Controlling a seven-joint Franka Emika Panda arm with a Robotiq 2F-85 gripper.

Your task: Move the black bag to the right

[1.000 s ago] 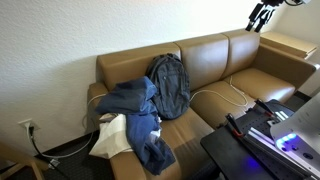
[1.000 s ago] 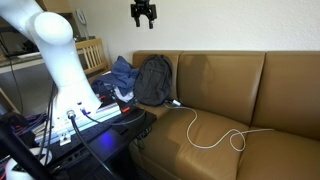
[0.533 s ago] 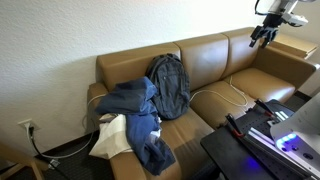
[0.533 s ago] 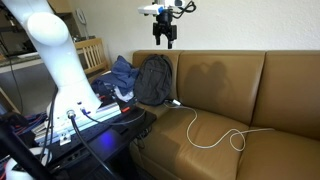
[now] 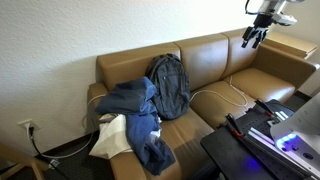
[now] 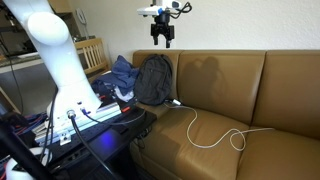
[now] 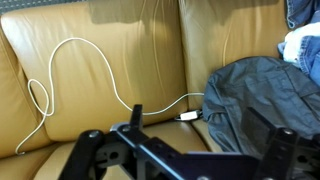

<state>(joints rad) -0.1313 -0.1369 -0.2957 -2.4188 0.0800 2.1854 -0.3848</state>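
Observation:
The black bag (image 5: pixel 170 85) is a dark grey backpack that leans upright against the back of the brown sofa; it also shows in an exterior view (image 6: pixel 153 80) and at the right of the wrist view (image 7: pixel 255 95). My gripper (image 5: pixel 252 38) hangs in the air above the sofa's backrest, well clear of the bag. In an exterior view the gripper (image 6: pixel 162 38) is above the bag's upper right. In the wrist view the gripper (image 7: pixel 185 160) is open and empty, with its fingers (image 7: pixel 88 148) wide apart.
Blue clothes (image 5: pixel 135 110) and a white cloth (image 5: pixel 110 138) are piled beside the bag. A white cable (image 7: pixel 80 70) loops over the sofa seat (image 6: pixel 240 150), with its plug (image 7: pixel 190 116) next to the bag. A dark table with gear (image 5: pixel 265 135) stands in front.
My gripper has come down from near the top of the frame to the level of the sofa's backrest top, and the wrist has come into view. The bag has not moved.

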